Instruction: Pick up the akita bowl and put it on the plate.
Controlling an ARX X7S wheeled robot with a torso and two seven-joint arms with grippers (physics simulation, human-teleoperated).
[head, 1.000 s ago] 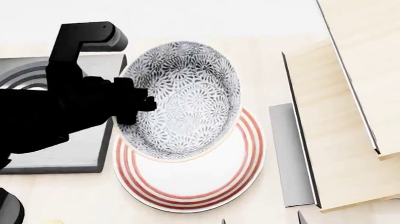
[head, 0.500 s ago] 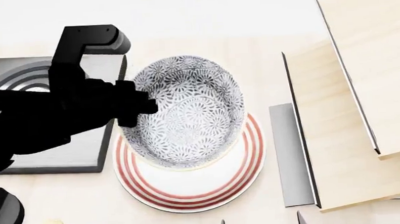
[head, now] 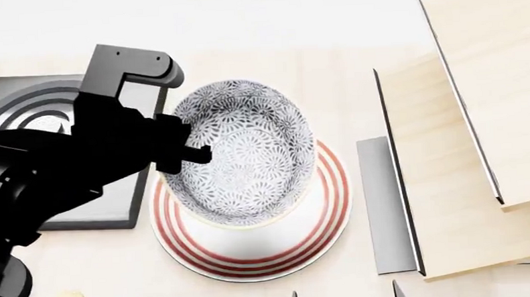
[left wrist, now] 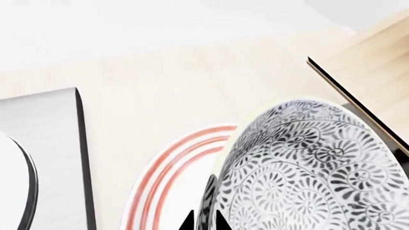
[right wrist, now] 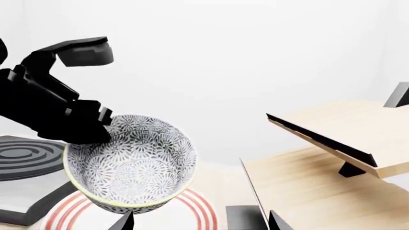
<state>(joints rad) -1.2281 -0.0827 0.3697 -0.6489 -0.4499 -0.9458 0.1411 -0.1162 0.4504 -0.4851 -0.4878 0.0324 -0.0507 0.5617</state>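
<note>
Plate (head: 251, 253), white with red rings, flat on the table (head: 351, 71); above it, tilted and apparently clear of it, the akita bowl (head: 243, 153). Bowl likely rigid, glazed, slippery, breakable; best taken at the rim, where the left gripper (head: 192, 152) fingers pinch the wall. Right gripper's fingers: grip state indeterminate.

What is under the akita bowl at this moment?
The plate lies under the akita bowl, which the left pincer holds by its rim. The plate's middle is covered, so contact cannot be judged.
</note>
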